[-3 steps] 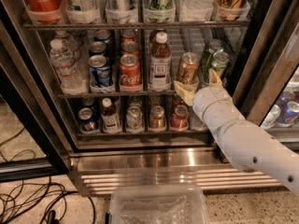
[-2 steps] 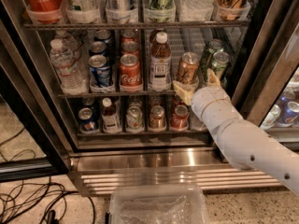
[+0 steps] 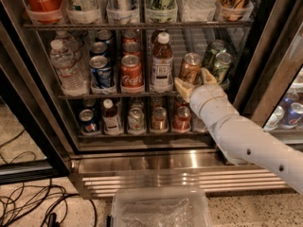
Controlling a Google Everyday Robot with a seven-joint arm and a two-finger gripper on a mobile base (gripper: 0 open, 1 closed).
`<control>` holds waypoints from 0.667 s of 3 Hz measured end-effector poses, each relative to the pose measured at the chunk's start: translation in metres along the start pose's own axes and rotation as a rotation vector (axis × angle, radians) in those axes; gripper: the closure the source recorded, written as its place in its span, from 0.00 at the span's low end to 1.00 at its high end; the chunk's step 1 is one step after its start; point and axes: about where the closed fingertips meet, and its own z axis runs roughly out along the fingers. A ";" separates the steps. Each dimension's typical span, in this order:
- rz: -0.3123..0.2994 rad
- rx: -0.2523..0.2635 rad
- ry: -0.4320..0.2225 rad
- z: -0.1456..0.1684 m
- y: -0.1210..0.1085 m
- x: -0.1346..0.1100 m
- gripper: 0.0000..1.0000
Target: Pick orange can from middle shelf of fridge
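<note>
The orange can [image 3: 190, 64] stands upright at the front of the middle shelf [image 3: 118, 96] of the fridge [image 3: 156, 163], right of centre. My gripper [image 3: 194, 79], on the white arm coming in from the lower right, is at the can's lower half. Its pale fingers [image 3: 181, 87] stand open, one on each side of the can. The can's base is hidden behind the gripper.
A brown bottle [image 3: 162, 63] stands just left of the orange can and green cans [image 3: 220, 65] just right. A red Coca-Cola can [image 3: 131, 72], blue cans and water bottles fill the shelf's left. A clear plastic bin [image 3: 161, 207] and cables [image 3: 28, 202] lie on the floor.
</note>
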 end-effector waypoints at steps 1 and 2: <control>-0.008 0.021 -0.013 0.005 -0.008 -0.003 0.37; -0.006 0.046 -0.016 0.020 -0.016 0.002 0.37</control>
